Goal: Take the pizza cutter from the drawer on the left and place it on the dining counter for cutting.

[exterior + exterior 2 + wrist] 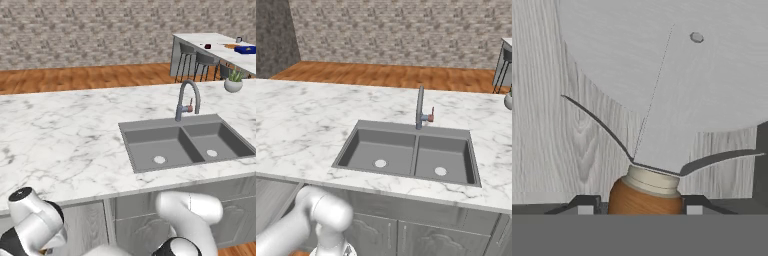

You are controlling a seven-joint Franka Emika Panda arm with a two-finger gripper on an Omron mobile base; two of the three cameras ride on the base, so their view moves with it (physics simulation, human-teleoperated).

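The pizza cutter (pixel 662 100) handle sits between the gripper (pixel 640 206) fingertips.

base views share sink (pixel 185 145), hand view close

I've got a marble counter (pixel 65 135) spread across both base views, with a grey double-basin sink (pixel 187 142) sunk into it and a curved grey faucet (pixel 187 100) with a small red lever standing at its back edge. Near the counter's far right I see a small potted plant (pixel 233 81) in a pale round pot. Behind it all runs a wooden floor (pixel 85 77) up to a grey brick wall (pixel 100 30).
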